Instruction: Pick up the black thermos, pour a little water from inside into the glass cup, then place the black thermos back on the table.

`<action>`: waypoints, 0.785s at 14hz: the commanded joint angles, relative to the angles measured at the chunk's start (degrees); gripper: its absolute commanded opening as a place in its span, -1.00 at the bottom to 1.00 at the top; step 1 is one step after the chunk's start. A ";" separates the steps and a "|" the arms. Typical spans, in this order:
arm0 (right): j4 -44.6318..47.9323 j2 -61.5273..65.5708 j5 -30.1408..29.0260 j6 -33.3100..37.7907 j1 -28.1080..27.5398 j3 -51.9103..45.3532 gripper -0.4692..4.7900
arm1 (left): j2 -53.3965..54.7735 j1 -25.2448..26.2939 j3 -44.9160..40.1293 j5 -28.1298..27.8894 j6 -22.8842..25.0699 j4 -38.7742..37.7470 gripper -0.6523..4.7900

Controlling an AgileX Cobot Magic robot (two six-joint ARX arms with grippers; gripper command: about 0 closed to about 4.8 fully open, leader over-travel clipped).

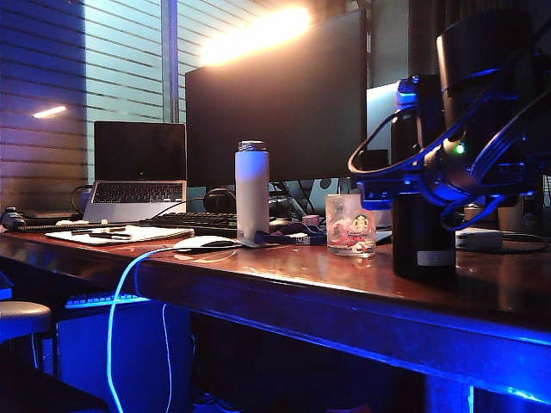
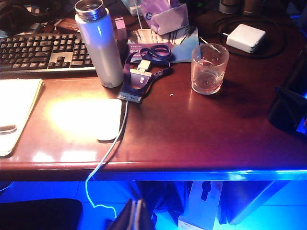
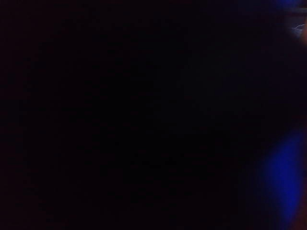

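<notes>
The black thermos (image 1: 422,232) stands upright on the table (image 1: 301,268) at the right, a pale label near its base. My right gripper (image 1: 386,184) is at the thermos's mid-height, open, with one blue-lit finger reaching across its front; the other finger is hidden behind it. The right wrist view is almost wholly black. The glass cup (image 1: 351,225) (image 2: 208,69) stands just left of the thermos, upright, with a green logo. My left gripper (image 2: 136,218) hangs out in front of the table's front edge (image 2: 158,175), shut and empty.
A white bottle (image 1: 251,189) (image 2: 100,45) stands left of the cup, with a lanyard (image 2: 144,72) at its foot. A mouse (image 2: 109,120), keyboard (image 2: 43,52), laptop (image 1: 138,172) and monitor (image 1: 275,103) fill the back and left. A white charger (image 2: 245,38) lies behind the cup.
</notes>
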 commanded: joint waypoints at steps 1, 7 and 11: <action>0.68 -0.13 0.02 -0.11 -0.26 0.24 1.00 | -0.17 -0.07 0.17 0.13 0.04 0.33 -0.68; 0.48 -0.13 -0.02 -0.11 -0.26 0.24 0.85 | -0.17 -0.07 0.17 0.13 0.04 0.24 -0.68; 0.22 -0.13 0.07 -0.11 -0.26 0.24 -0.83 | -0.17 -0.07 0.17 0.15 0.04 -0.37 -0.68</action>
